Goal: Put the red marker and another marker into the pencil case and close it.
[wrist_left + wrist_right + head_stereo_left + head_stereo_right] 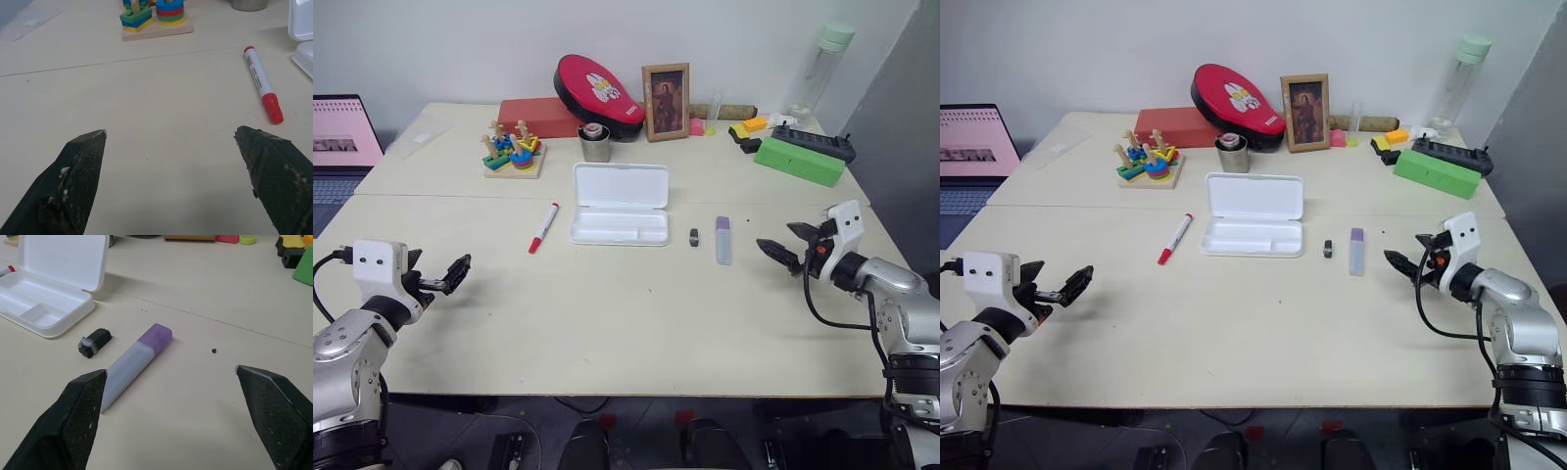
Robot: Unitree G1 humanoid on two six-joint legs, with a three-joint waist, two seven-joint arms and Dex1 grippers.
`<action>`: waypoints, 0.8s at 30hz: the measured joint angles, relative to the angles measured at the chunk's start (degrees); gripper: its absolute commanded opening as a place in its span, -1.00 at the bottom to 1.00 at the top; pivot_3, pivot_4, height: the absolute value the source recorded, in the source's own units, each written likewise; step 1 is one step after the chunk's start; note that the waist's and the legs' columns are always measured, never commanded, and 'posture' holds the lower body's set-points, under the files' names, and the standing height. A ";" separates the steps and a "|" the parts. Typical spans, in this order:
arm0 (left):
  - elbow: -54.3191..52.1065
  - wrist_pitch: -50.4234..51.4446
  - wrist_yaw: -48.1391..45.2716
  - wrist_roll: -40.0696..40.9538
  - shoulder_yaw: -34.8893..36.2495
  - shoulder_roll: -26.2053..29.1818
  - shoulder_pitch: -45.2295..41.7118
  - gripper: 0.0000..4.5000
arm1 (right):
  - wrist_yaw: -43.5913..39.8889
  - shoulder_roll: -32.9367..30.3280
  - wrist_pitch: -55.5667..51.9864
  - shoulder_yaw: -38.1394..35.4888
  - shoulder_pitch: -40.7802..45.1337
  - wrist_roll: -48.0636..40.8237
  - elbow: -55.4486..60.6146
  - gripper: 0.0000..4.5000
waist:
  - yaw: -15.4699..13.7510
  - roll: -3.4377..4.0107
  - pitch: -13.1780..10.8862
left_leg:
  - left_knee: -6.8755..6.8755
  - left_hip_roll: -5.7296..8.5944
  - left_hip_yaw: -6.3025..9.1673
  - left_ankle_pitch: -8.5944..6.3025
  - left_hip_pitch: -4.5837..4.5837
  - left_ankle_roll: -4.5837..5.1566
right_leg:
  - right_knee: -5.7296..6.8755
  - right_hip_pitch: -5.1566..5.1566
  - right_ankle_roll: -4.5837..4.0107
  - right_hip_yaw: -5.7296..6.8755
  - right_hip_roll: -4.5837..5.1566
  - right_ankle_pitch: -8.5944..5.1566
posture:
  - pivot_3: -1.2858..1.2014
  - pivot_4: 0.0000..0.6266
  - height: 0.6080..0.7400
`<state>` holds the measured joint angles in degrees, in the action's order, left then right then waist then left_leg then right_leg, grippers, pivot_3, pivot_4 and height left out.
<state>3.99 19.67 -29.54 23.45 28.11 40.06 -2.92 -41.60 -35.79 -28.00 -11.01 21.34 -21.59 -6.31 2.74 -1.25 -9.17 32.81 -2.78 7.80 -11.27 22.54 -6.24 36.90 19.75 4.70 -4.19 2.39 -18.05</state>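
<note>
Both of my hands hover above the pale wooden surface with nothing in them. My left hand sits at the lower left of the head view, fingers spread wide; my right hand sits at the right edge, fingers likewise spread.

The flat white plastic hinged pencil case lies open at the centre of the frame, lid half toward the back, tray half toward me. The slim white-barrelled marker with the red cap lies just left of the case, apart from it, cap end nearer me. The short lavender-bodied marker with the purple cap lies right of the case, purple end away from me, with a tiny black piece between it and the case.

Assessment: nothing is loaded yet; the step in hand is the first pick-up. Each marker lies nearest the hand on its own side, so I judge that pairing sound.

Recommendations:
- Set the fingers across the barrel, not along it, near mid-length so the marker does not tip.
- Come down until the fingertips bracket the barrel at the surface; both markers may roll away from a one-sided touch.
- On the right, stay off the black piece.
- Release low, lengthwise in the tray half, so the lid can shut.
</note>
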 measured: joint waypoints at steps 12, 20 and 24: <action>0.01 -0.34 0.17 -0.02 0.00 -0.04 -0.79 1.00 | -0.38 0.00 0.09 0.00 0.01 0.03 -0.92 0.98 | 0.00 0.00 0.00 | 0.00 0.00 0.00 0.00 0.00 0.00 | 0.00 0.00 0.00 0.00 0.00 0.00 | 0.03 -0.52 1.00; 0.01 -0.26 -0.45 0.00 0.00 -0.04 -0.76 1.00 | -1.12 -0.31 0.09 0.00 0.02 0.04 -0.93 0.98 | 0.00 0.00 0.00 | 0.00 0.00 0.00 0.00 0.00 0.00 | 0.01 0.00 0.00 0.00 0.00 0.00 | 0.03 -0.52 1.00; 0.01 -0.01 -1.40 0.21 0.00 0.00 -0.76 1.00 | -1.51 -0.89 0.09 0.00 0.05 0.03 -0.93 0.98 | 0.00 0.00 0.00 | 0.00 0.00 0.00 0.00 0.00 0.00 | 0.00 0.00 0.00 0.00 0.00 0.00 | 0.03 -0.52 1.00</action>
<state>4.00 19.66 -30.94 23.66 28.12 40.06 -3.69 -43.11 -36.68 -27.91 -11.02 21.39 -21.56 -7.24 2.74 -1.25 -9.17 32.81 -2.78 7.80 -11.27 22.53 -6.24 36.90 19.75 4.69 -4.19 2.39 -18.05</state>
